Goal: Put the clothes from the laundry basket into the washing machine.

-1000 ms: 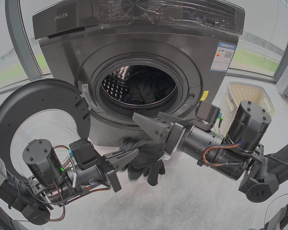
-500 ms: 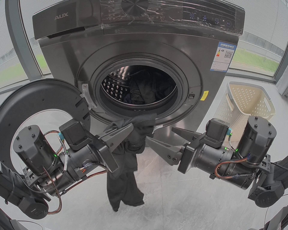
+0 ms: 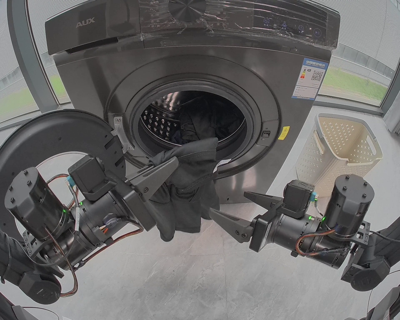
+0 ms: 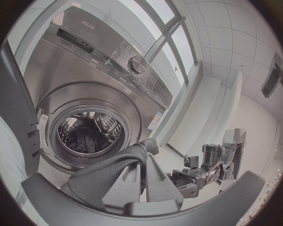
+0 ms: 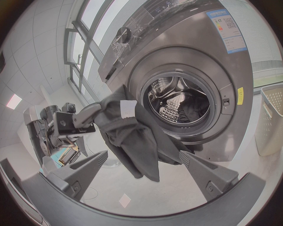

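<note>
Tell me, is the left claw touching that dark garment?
Touching. The left wrist view shows the left gripper shut on the garment, with the cloth pinched in its grip.

- Brand lettering [image 3: 85,22]: short word in pale capitals, on the drawer panel [image 3: 62,37] at the upper left of the washing machine [image 3: 104,79].
- Energy label [image 3: 310,78]: rectangular sticker, upper right of the machine's front. Blue header band, stepped coloured bars, square scan code, blue lower part. Fine print too small to tell.
- Yellow sticker [image 3: 283,133]: small, tilted, just right of the door latch recess [image 3: 266,134]. Markings too small to tell.
- Control symbols [image 3: 291,28]: row of pale blue icons on the dark top panel, right of the dial [image 3: 186,7], under wrinkled plastic film.
- White tag [image 5: 128,108]: on the dark garment [image 3: 191,183]; print not discernible.
</note>
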You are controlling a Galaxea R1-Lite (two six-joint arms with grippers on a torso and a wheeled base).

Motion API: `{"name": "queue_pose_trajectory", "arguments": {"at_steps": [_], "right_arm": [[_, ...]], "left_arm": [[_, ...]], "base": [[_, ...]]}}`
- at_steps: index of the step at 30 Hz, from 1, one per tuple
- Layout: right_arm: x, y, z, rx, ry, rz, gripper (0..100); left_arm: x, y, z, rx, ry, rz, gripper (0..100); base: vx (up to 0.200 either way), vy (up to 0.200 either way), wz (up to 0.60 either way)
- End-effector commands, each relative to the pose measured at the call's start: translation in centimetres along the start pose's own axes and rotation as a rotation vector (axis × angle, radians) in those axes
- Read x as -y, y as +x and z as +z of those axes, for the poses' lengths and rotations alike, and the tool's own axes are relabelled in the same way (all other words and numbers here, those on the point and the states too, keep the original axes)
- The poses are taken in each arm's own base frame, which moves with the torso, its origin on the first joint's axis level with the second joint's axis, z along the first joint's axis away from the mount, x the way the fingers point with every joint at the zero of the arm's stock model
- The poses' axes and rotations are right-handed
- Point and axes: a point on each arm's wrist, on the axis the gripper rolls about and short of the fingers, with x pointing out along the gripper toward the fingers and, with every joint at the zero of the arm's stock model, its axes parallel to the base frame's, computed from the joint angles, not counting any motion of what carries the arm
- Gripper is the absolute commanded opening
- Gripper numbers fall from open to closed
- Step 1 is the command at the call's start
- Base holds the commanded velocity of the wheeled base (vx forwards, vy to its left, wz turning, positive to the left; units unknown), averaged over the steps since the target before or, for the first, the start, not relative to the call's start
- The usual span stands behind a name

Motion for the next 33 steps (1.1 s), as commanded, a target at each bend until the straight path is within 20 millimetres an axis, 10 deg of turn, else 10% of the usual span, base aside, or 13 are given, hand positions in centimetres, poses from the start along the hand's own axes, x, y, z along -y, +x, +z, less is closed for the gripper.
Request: {"name": "queue_pose_trajectory", "arguments": {"at_steps": [1,33], "right_arm": [[0.6,1.3,-1.0,-0.025,-0.009,-0.019,100],[-1.6,8.7,-3.3,0.052,0.022,0.083,100]], "left_arm": [[0.3,0.1,0.4,0.015,0.001,-0.016,0],[0.5,0.0,0.8,0.038,-0.003,-0.023,0]], "base": [[0.0,0.0,0.0],[0.0,0.0,0.0]]}}
